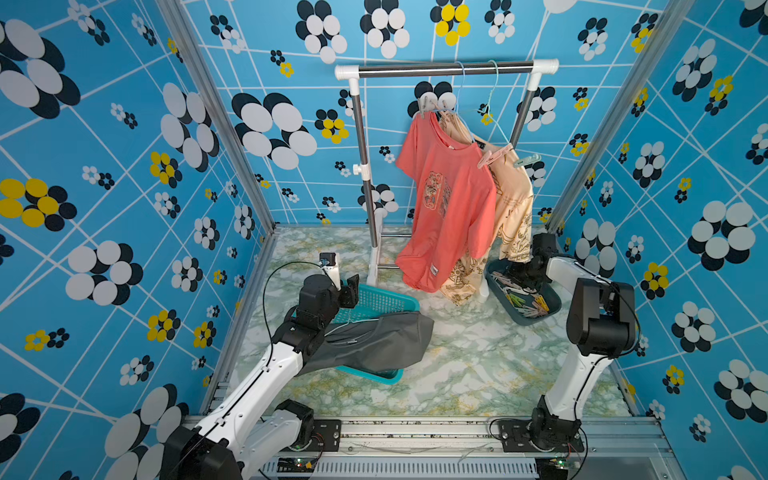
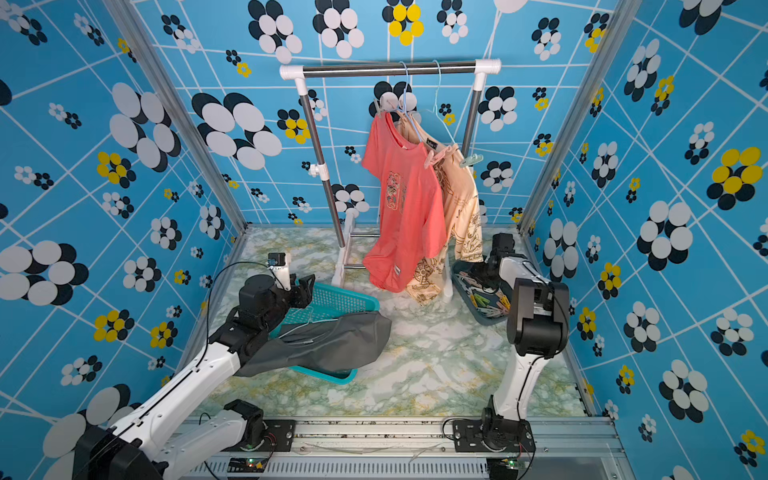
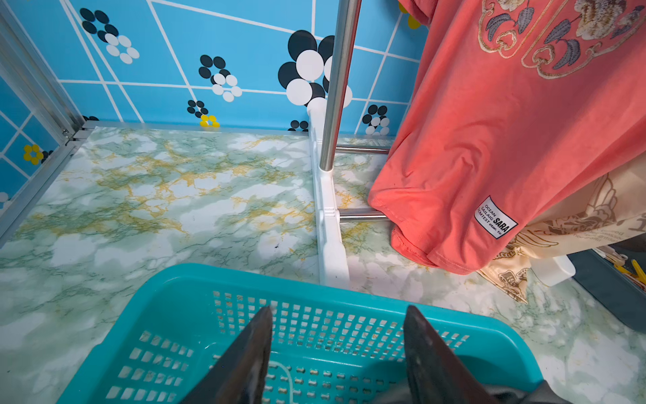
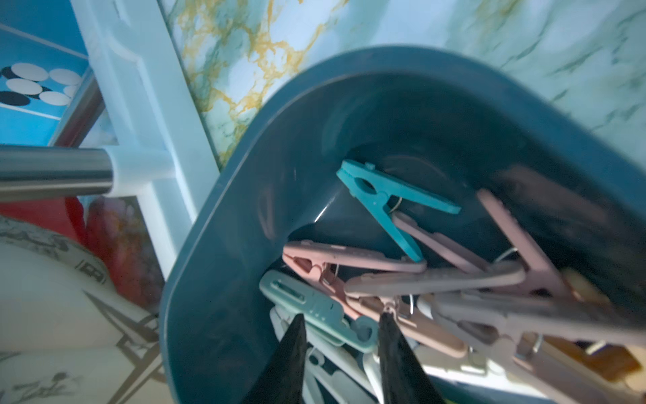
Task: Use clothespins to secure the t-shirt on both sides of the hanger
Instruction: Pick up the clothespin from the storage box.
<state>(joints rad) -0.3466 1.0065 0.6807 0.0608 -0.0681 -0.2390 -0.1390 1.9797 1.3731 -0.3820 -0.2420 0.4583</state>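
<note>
R gripper (image 4: 342, 316): tips stand a narrow way apart w/ the hooked end of a mint clothespin (image 4: 311, 306) btw them. The wrist view is blurred, so you can't tell whether they pinch it or just straddle it. That pin lies in a heap of pink clothespins (image 4: 349, 257), w/ a teal clothespin (image 4: 381, 203) beside them, all in the dark blue bin (image 4: 216, 245).

Risks, as I judge them: a hold on the very end lets the pin swivel or slip out. The tangled pins may also drag a pink neighbour up w/ it. The bin sits just beside the rack foot (image 4: 140, 105) and the beige shirt (image 4: 52, 297), so a careless lift could snag cloth.

L gripper (image 3: 337, 311): wide, empty, over the teal basket (image 3: 167, 283).

Only the R wrist view shows you the tips and pins; in both top views the arm's own wrist blocks them. The top views show the coral t-shirt (image 1: 449, 199) hung from the rack bar (image 1: 444, 70), a pink pin (image 1: 494, 154) at one shoulder, and a grey t-shirt (image 1: 374, 340) draped over the basket.
</note>
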